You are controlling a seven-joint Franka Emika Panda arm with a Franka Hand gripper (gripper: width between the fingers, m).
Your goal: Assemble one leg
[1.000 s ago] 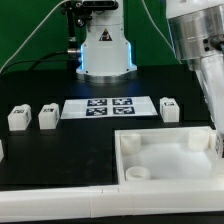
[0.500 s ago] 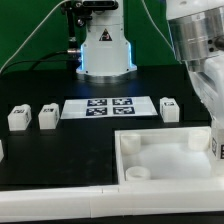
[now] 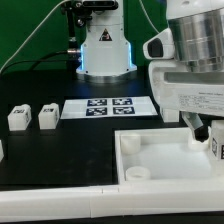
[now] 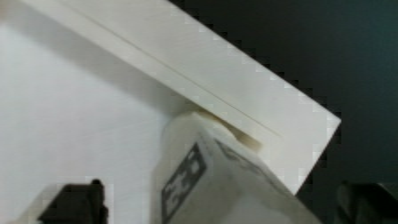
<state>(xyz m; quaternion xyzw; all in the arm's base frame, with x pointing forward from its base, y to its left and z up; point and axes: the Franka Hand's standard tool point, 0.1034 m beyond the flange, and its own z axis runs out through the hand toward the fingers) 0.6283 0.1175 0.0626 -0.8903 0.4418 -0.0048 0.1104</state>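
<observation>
In the exterior view my gripper [image 3: 211, 130] is low at the right, just above a white leg [image 3: 215, 146] that stands against the outer right wall of the large white tray-like part [image 3: 150, 148]. In the wrist view this leg [image 4: 217, 170] shows its black-and-white tag. It stands between my two dark fingertips [image 4: 75, 202], which are wide apart with gaps on both sides, and my gripper [image 4: 221, 205] is open around it. Two more legs [image 3: 18, 118] [image 3: 47, 117] stand at the exterior view's left. A leg seen earlier beside the marker board is hidden behind my arm.
The marker board [image 3: 108, 107] lies mid-table. The robot base [image 3: 105, 50] stands at the back. A white piece [image 3: 1, 148] shows partly at the exterior view's left edge. The tray's wall [image 4: 214, 70] runs right beside the leg.
My arm has turned the gripper, keeping it over the leg at the right edge. It now covers the leg beside the marker board.
</observation>
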